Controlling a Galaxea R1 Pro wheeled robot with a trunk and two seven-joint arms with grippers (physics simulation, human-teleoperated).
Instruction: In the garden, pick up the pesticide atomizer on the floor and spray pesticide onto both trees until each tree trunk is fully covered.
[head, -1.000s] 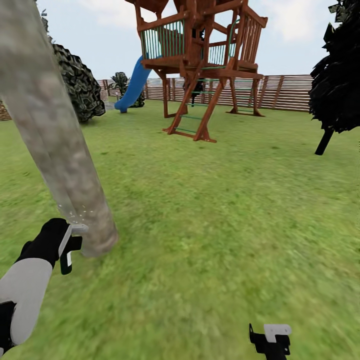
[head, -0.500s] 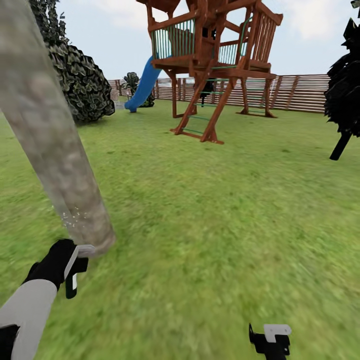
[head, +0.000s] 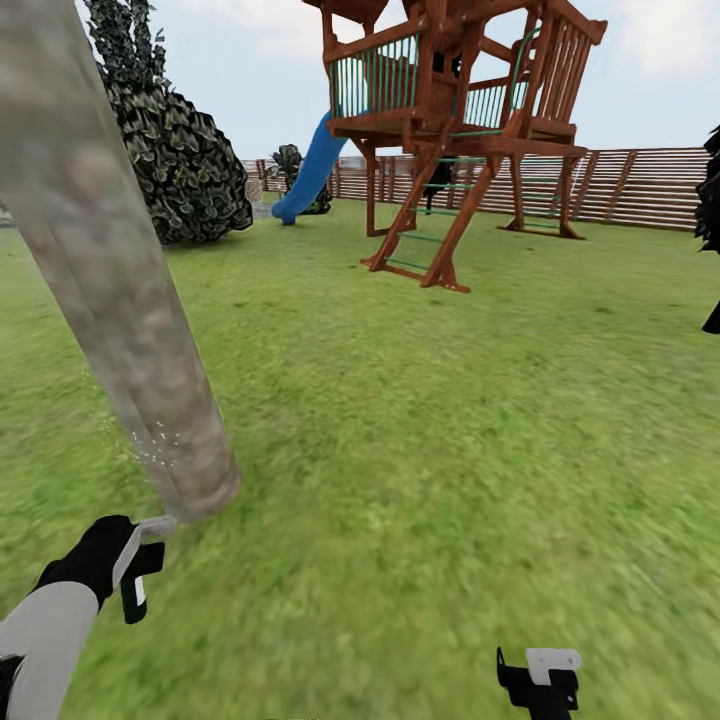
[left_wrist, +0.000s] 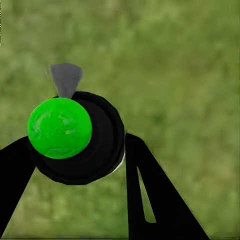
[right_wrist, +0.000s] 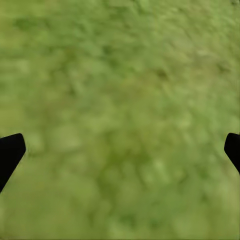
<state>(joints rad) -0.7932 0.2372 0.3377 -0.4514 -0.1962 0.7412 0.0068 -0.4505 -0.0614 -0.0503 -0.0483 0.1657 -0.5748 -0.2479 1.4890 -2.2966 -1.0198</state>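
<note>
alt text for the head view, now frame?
The left gripper hovers low beside the base of a thick mottled tree trunk flecked with white pesticide specks. Green lawn stretches to a wooden play tower with a blue slide and a slatted fence.

White specks (head: 152, 447) on tree trunk (head: 120, 300)

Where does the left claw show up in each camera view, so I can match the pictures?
Head view: left claw low on the left side, just short of the tree trunk base.
Left wrist view: left claw, black fingers closed on either side of the pesticide atomizer.
Right wrist view: the right claw, open over grass.
Shared landmark: the grass lawn, under everything in all three views.
</note>
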